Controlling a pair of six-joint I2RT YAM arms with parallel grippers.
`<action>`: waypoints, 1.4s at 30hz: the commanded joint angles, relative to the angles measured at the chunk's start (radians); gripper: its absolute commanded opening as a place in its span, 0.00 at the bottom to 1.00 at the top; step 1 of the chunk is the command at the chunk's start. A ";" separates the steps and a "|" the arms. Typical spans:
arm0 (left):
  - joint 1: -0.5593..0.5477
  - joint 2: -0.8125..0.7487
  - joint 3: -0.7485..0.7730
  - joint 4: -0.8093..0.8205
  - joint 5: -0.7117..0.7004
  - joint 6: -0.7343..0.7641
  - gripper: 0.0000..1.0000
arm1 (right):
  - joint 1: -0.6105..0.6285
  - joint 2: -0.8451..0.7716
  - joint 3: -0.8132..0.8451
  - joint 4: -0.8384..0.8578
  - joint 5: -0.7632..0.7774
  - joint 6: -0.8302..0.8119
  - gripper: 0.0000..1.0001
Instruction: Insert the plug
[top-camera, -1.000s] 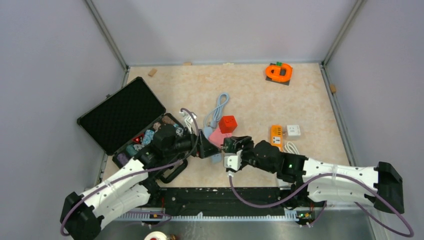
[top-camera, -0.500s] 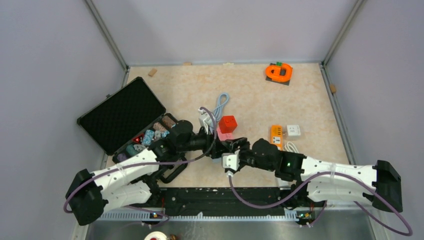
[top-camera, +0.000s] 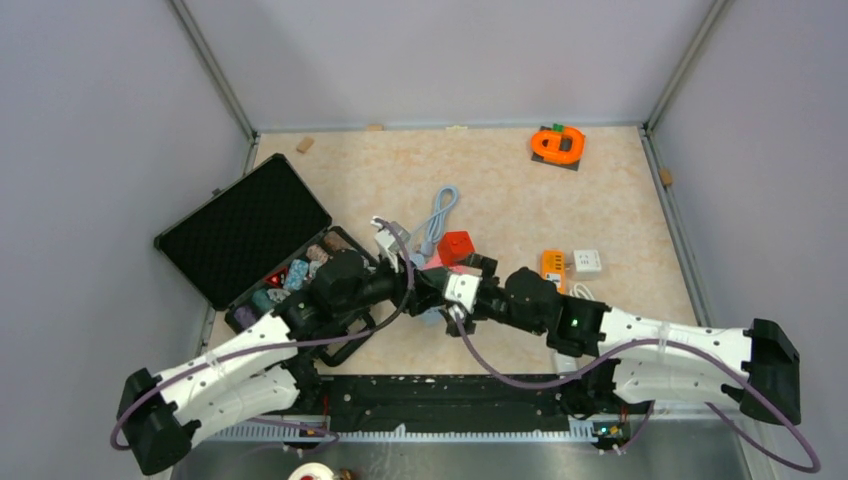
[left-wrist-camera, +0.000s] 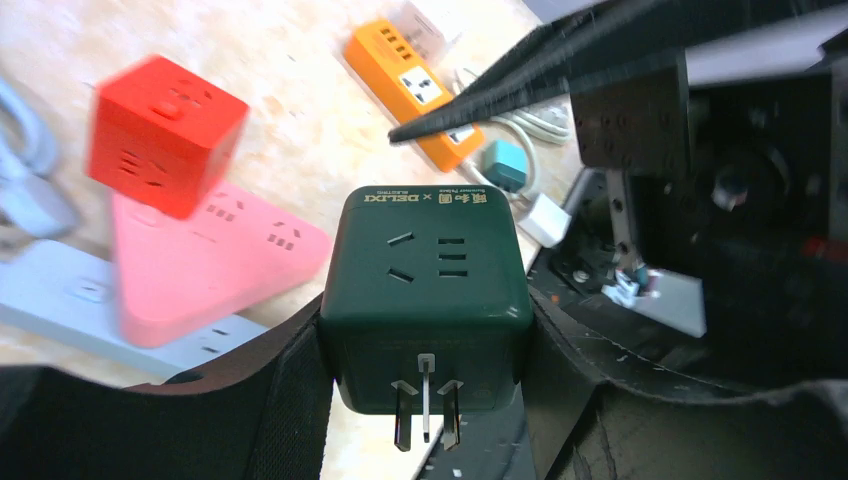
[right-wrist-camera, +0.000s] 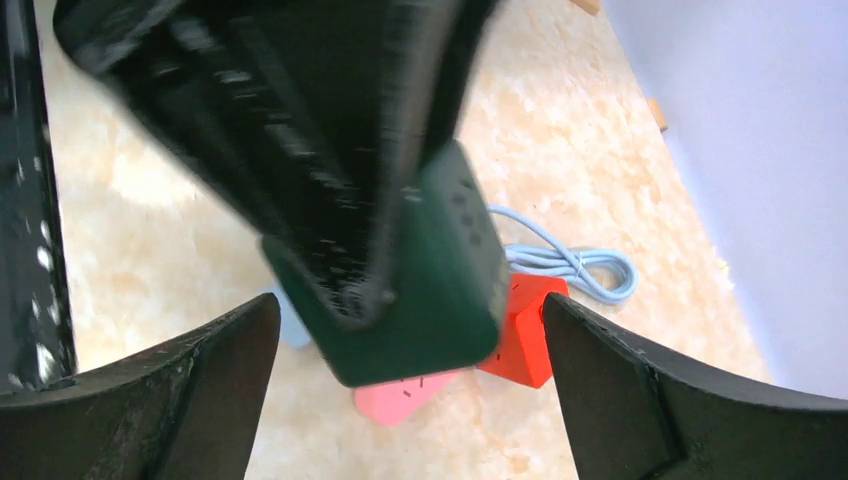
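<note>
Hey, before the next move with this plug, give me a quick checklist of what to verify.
1. Hold by left gripper on green cube adapter: ok.
2. Its three prongs exposed and straight: ok.
3. State of right gripper: ok, open.
4. Aim of prongs at a socket: not ok, they face the left gripper's palm.
5. Target between pink power strip and red cube socket: cannot tell.

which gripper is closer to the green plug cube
Left: the left gripper has its jaws shut on the green plug cube. The right gripper is open, facing it, not touching.
</note>
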 joint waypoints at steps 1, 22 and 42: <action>0.000 -0.142 -0.048 -0.005 -0.111 0.207 0.00 | -0.043 0.031 0.126 -0.013 0.013 0.298 0.99; 0.000 -0.349 -0.181 0.144 0.140 0.791 0.00 | -0.512 0.144 0.037 0.316 -0.791 1.391 0.98; -0.002 -0.215 -0.179 0.418 0.217 0.834 0.00 | -0.511 0.326 -0.060 0.816 -0.969 1.793 0.70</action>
